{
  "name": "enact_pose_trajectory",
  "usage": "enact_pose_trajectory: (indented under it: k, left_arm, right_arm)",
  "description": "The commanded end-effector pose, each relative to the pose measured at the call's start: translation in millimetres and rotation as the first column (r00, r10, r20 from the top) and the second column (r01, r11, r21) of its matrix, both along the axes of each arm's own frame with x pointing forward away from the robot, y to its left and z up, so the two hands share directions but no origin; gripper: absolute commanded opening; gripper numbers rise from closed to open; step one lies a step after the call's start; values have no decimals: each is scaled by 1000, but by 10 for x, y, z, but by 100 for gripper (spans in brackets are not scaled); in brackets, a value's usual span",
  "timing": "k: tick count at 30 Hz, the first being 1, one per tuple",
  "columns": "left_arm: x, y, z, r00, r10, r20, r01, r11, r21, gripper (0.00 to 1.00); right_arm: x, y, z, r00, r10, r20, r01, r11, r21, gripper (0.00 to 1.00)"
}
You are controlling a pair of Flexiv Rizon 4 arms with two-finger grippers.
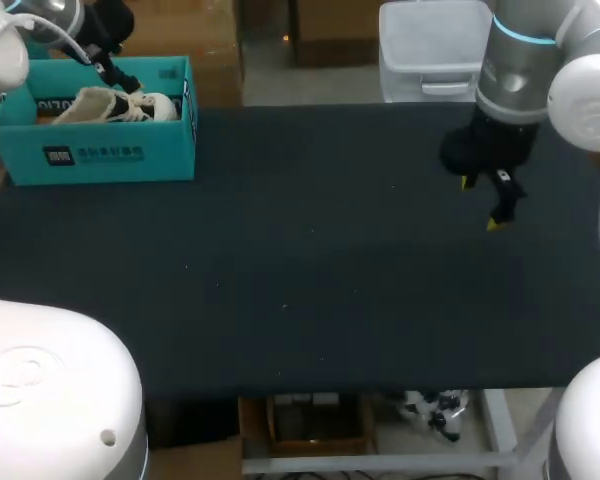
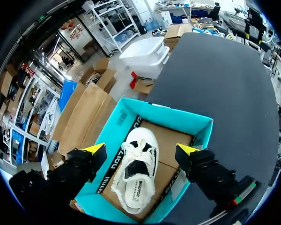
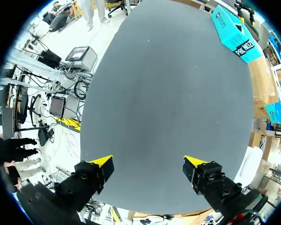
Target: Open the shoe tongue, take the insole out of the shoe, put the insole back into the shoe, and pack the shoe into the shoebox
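A white shoe (image 1: 120, 105) with black trim lies inside the teal shoebox (image 1: 100, 155) at the table's far left. In the left wrist view the shoe (image 2: 138, 171) rests on the box's cardboard floor, laces up, with the shoebox (image 2: 178, 117) walls around it. My left gripper (image 2: 140, 152) hangs open above the box, one finger on each side of the shoe, touching nothing. My right gripper (image 1: 480, 200) hovers open over the bare table at the right; the right gripper (image 3: 147, 166) holds nothing. The insole is not visible on its own.
The dark table (image 1: 310, 260) stretches from the box to the right arm. A grey bin (image 1: 430, 50) stands just behind the table's far edge. The shoebox (image 3: 234, 33) shows far ahead of the right gripper.
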State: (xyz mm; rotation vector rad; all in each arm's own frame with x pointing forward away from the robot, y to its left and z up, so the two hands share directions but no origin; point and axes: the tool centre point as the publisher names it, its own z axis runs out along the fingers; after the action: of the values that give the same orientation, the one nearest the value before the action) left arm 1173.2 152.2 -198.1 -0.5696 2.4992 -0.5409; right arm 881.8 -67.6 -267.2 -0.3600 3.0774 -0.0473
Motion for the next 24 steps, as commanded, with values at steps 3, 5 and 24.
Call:
enact_pose_trajectory:
  k: [3, 5, 24]
  left_arm:
    - [-737, -372, 470, 998, 29, -57, -29, 1000, 6, 100]
    - [-871, -507, 504, 995, 45, -92, -45, 999, 8, 100]
    - [-1759, -1083, 125, 937, 133, -324, -104, 989, 108, 100]
  right_arm:
    - [-5, -4, -1, 1000, 1, 0, -1, 1000, 1, 100]
    - [-5, -4, -1, 1000, 1, 0, -1, 1000, 1, 100]
    - [-5, -4, -1, 1000, 1, 0, -1, 1000, 1, 100]
